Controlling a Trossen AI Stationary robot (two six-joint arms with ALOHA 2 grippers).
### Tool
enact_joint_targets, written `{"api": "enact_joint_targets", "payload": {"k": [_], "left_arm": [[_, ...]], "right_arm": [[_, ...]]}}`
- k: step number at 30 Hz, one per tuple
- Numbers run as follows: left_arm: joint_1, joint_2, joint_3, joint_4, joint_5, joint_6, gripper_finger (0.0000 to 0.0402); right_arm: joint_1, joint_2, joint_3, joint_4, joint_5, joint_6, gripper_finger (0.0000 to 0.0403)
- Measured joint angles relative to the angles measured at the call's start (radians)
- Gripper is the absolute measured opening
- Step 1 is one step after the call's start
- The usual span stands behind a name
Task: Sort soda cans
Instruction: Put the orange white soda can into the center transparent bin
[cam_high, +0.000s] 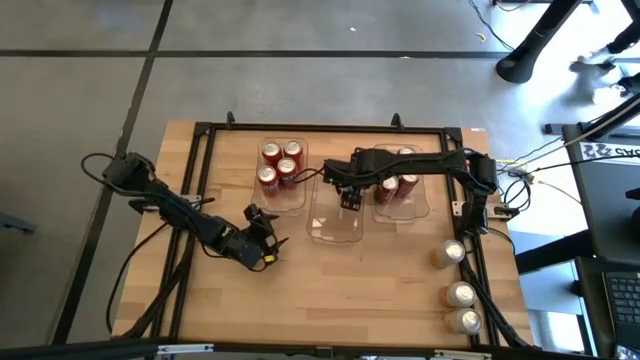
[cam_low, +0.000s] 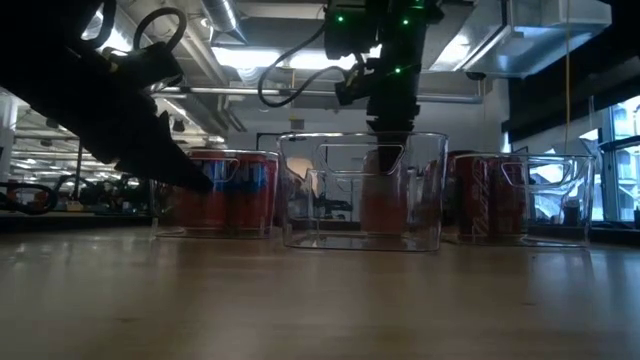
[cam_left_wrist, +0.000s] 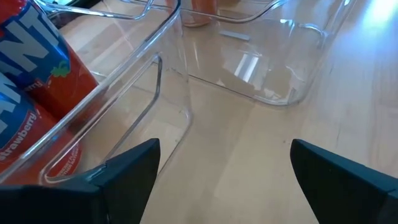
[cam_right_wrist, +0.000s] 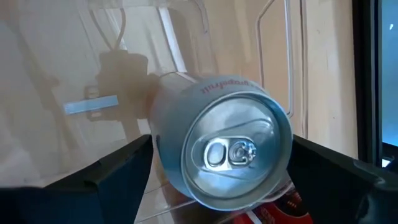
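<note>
Red cylindrical soda cans (cam_high: 279, 165) binned; right end effector (cam_high: 351, 200), fingers spread, over pale silver can (cam_right_wrist: 217, 149); three pale cans (cam_high: 460, 293) remain on tabletop (cam_high: 350, 290).

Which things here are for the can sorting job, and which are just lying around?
For the job:
- red cans in the left bin
- red cans in the right bin
- pale can below the right tool's fingers, in the middle bin
- three pale cans near the table edge
- left tool, open

Just lying about:
- cables
- desk with a keyboard
</note>
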Motion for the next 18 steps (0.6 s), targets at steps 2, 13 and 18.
{"api": "enact_joint_targets", "payload": {"k": [2, 13, 18], "left_arm": [[0.000, 0.000, 0.000, 0.000, 0.001, -0.005, 0.0347], [0.000, 0.000, 0.000, 0.000, 0.001, -0.001, 0.0347], [0.000, 0.000, 0.000, 0.000, 0.001, 0.000, 0.0347]], "right_arm": [[0.001, 0.000, 0.000, -0.008, 0.000, 0.008, 0.0353], [0.049, -0.002, 0.190, -0.269, 0.000, 0.117, 0.0353], [0.126, -0.003, 0.344, -0.471, -0.049, 0.225, 0.0354]]}}
